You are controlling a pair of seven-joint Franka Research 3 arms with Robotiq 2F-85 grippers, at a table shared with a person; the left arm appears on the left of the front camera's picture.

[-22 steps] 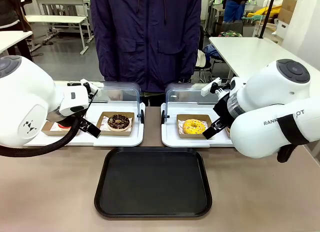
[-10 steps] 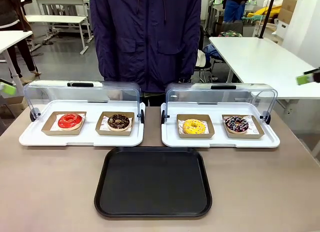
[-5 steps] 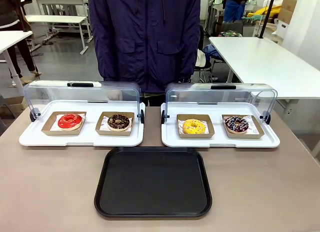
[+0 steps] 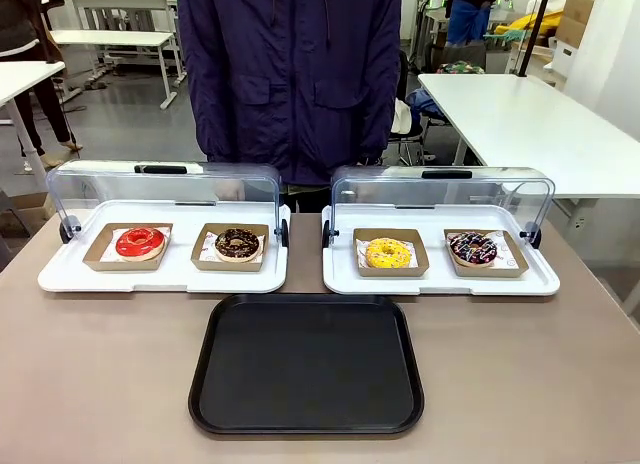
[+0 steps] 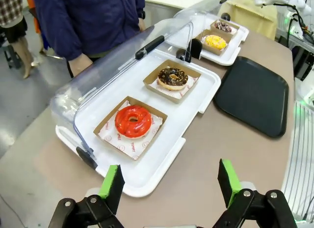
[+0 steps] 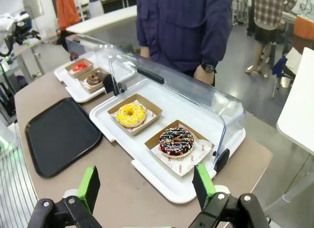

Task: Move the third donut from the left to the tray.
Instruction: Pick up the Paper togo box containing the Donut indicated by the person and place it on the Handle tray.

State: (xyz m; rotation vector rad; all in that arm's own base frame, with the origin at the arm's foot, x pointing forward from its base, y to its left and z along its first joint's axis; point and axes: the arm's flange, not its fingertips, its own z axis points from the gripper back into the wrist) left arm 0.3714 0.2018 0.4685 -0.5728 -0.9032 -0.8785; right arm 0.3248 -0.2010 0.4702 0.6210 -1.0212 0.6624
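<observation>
The third donut from the left (image 4: 387, 252) has yellow icing and lies in a brown cardboard box on the right-hand white tray; it also appears as the yellow donut (image 6: 129, 114) and, far off, the yellow donut (image 5: 215, 42). In front of both white trays lies the black tray (image 4: 306, 364), bare, seen too as the black tray (image 6: 58, 135) and the black tray (image 5: 253, 95). My left gripper (image 5: 170, 185) hangs open above the table's left end, short of the red donut (image 5: 132, 121). My right gripper (image 6: 146, 187) hangs open over the right end, short of the sprinkled chocolate donut (image 6: 176, 140).
Two white trays (image 4: 165, 276) (image 4: 440, 280) have clear domed lids swung open towards the back. A dark chocolate donut (image 4: 237, 244) sits beside the red one (image 4: 139, 242). A person in a dark jacket (image 4: 290, 74) stands at the far side, hands behind the lids.
Both arms have swung out of the front view; earlier only a green fingertip showed at either edge, and both are gone now. The donuts and trays have not moved.
</observation>
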